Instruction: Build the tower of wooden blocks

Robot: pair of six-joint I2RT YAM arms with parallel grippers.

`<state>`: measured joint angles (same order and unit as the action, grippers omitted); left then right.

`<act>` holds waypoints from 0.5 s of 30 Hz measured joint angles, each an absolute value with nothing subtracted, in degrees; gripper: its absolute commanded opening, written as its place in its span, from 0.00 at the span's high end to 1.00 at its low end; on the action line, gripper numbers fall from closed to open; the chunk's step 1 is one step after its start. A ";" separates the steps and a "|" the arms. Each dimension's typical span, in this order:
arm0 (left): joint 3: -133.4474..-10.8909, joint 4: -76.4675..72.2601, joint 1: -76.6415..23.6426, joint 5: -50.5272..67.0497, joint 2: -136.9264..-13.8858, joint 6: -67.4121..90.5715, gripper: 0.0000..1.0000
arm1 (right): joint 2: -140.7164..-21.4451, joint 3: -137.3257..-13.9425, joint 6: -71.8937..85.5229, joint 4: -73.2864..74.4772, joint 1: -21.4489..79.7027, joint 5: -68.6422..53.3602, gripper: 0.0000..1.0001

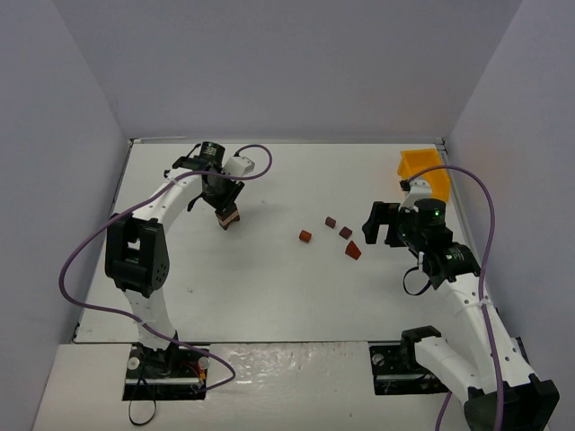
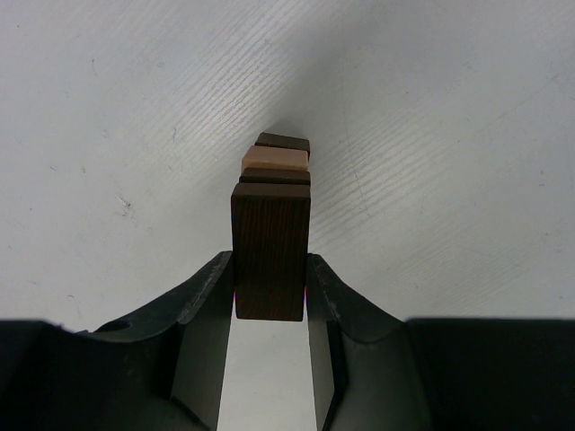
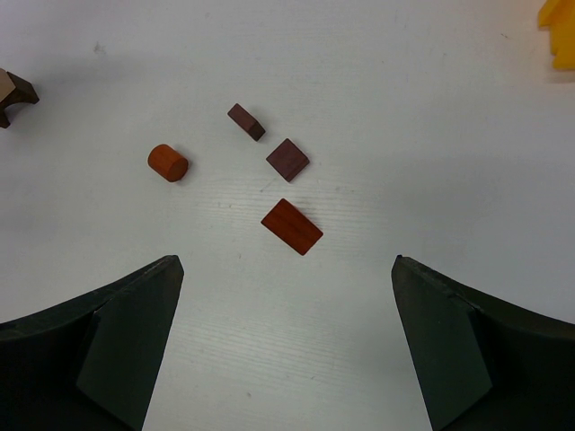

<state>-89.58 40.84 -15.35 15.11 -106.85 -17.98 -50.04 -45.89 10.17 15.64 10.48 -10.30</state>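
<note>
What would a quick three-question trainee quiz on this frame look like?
1. How many loose wood blocks lie under the right gripper?
2. True or false: the right gripper is shut on a block.
3. The left gripper holds: A) nothing, B) a dark brown block, C) two blocks.
Key: 1 four; 2 false; 3 B.

The tower (image 1: 229, 215) is left of four wood blocks (image 1: 353, 250), the bin (image 1: 418, 164) farther right.
</note>
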 measured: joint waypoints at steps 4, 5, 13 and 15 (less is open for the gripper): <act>-89.58 40.84 -15.35 15.11 -106.85 -17.98 0.69 | -50.04 -45.89 10.17 15.64 10.46 -10.55 0.00; -89.58 40.84 -15.35 15.12 -106.85 -17.98 0.67 | -50.04 -45.89 10.17 15.65 10.46 -10.57 0.00; -89.58 40.82 -15.35 15.14 -106.85 -17.98 0.57 | -50.04 -45.89 10.17 15.65 10.47 -10.60 0.00; -89.58 40.82 -15.35 15.12 -106.85 -17.99 0.56 | -50.04 -45.89 10.17 15.65 10.46 -10.63 0.00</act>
